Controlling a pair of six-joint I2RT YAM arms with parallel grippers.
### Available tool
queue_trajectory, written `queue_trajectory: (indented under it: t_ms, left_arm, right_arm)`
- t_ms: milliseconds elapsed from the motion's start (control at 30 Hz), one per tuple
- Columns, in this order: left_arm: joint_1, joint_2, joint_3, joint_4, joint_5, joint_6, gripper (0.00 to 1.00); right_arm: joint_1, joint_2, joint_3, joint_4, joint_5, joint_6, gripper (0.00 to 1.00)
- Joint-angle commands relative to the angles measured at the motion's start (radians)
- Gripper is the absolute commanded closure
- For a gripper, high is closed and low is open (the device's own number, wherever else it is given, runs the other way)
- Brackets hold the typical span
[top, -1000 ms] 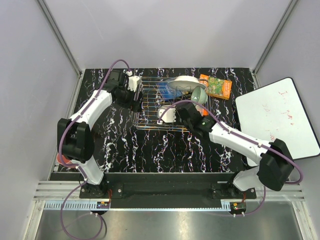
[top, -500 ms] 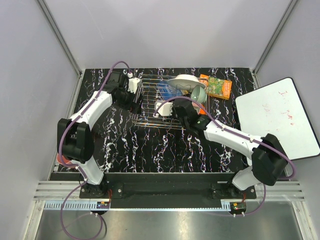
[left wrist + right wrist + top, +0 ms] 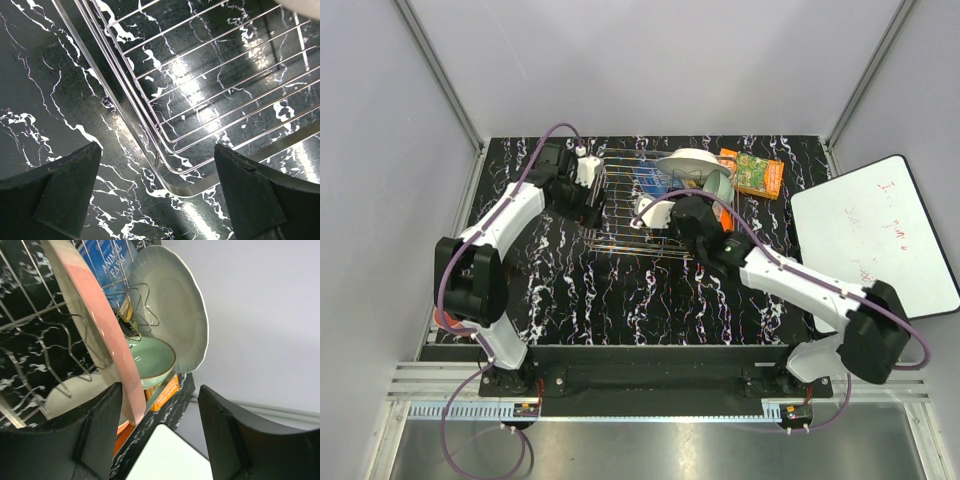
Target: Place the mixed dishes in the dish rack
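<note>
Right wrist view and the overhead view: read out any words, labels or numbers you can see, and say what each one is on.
"ANIMAL FARM": white capitals on the blue packet, in the right wrist view; the smaller print above it is too small to read.
Red handwriting on the white board: too blurred to read.
Print on the orange packet: too small to read.

White capitals "ANIMAL FAR…" on blue packet (image 3: 107, 260) seen through the wires of the rack (image 3: 620, 225), rest unclear; red handwriting on white board (image 3: 872, 235) well right of the rack, too faint to read; print on orange packet (image 3: 752, 172) by the rack's far right corner, too small to read
</note>
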State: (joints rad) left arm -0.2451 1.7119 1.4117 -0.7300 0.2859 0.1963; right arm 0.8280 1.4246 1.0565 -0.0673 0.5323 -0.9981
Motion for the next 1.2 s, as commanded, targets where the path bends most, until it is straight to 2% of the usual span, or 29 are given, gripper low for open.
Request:
queue_trajectory:
  t_ms: [0,267,467,767,1167]
  left_arm:
    - [-0.013,-0.028,-0.028,0.032,-0.031,0.026,0.01]
    - [-0.039,-0.054,-0.118,0.046,-0.086,0.08,0.01]
    - [-0.074,-0.115,-0.233,0.052,-0.125,0.132,0.01]
    - [-0.141,-0.264,-0.436,0.04,-0.178,0.232,0.01]
    - [-0.151,-0.342,-0.546,0.027,-0.177,0.295,0.01]
  right_arm:
    - [0.068,-0.153,0.053,-0.106,0.024,0.173,0.32]
    - [0.195,-0.398,0.037,-0.157,0.037,0.436,0.3]
    - [0.197,-0.545,-0.036,-0.118,0.006,0.541,0.33]
    - [0.195,-0.581,-0.062,-0.121,0.037,0.587,0.37]
    - [0.194,-0.599,-0.089,-0.154,0.046,0.616,0.38]
